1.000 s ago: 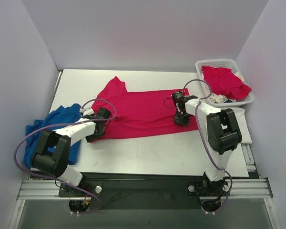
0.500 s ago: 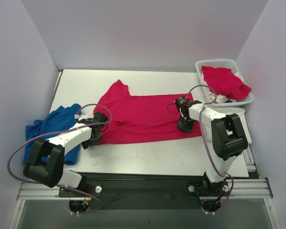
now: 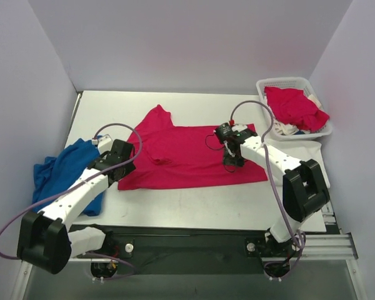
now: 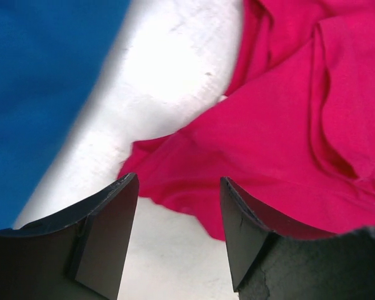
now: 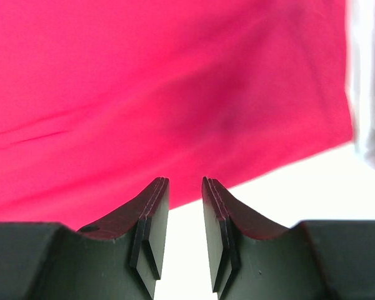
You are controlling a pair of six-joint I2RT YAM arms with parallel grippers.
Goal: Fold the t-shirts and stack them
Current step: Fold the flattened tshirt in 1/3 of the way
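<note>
White lattice basket (image 3: pixel 282 80) holds crumpled red shirts (image 3: pixel 294 106) (white cloth (image 3: pixel 287 129) beneath).

Red shirt (image 3: pixel 187 153): soft matt cloth, creased. Table (image 3: pixel 194 200): smooth matt white, w/ scuffs. Basket (image 3: pixel 281 79): white plastic lattice.

Pinkish-red t-shirt (image 3: pixel 187 153) flat at centre; others (image 3: pixel 294 107) in heap far right

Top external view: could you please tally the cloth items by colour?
Pinkish-red: 2, the spread t-shirt and the bundled t-shirt in the basket.
Blue: 1, the blue cloth.
White: 2, the crumpled white cloth in the basket and the flat white cloth on the right.
Total: 5.
</note>
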